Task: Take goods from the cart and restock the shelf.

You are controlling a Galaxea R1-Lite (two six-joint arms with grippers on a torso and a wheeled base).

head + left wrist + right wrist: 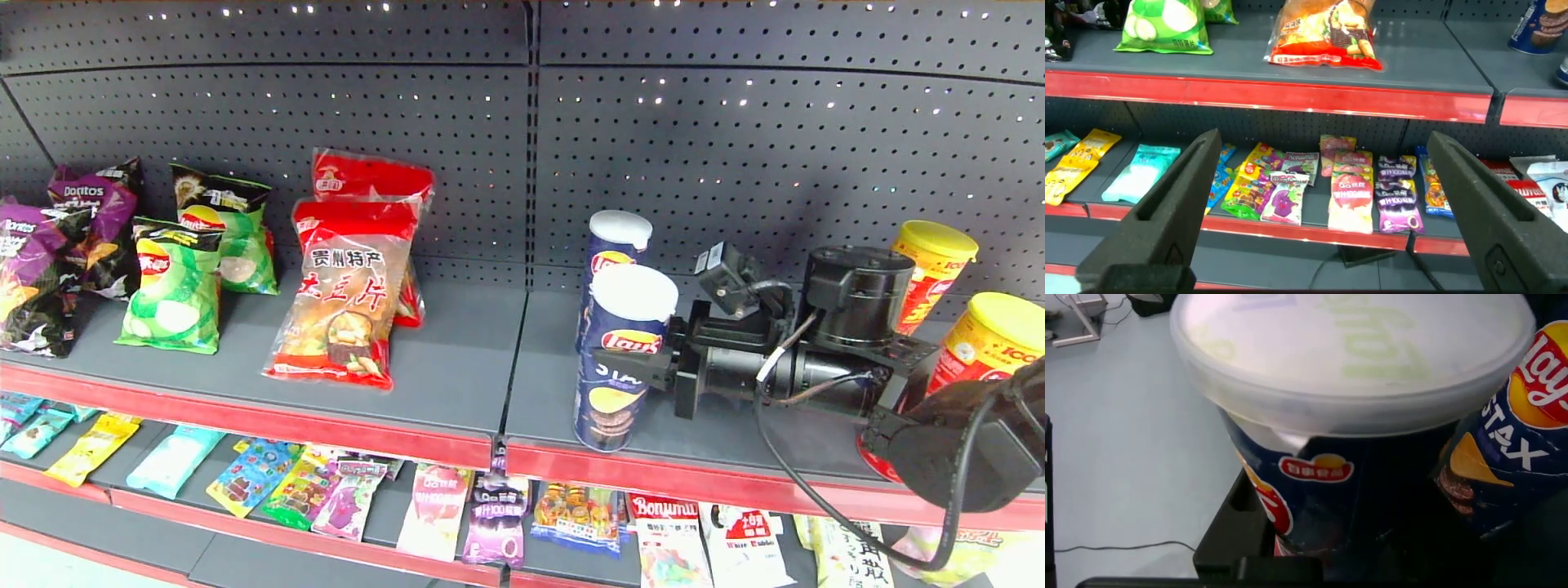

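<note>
The blue crisp can (608,408) stands upright at the near edge of the upper shelf (457,367), right of the divider. The right gripper (633,365) is clamped on its middle from the right. A second blue can (612,245) stands just behind it, so there are two. Farther right stand two yellow-lidded cans (931,261). To the left stand two red bags (347,302), two green bags (175,286) and two purple bags (98,212). The left gripper (1323,143) hangs before the lower shelf's sweet packets (1282,192), its fingers wide apart and holding nothing.

Even bright light, glints through pegboard (735,122), bowed edges
</note>
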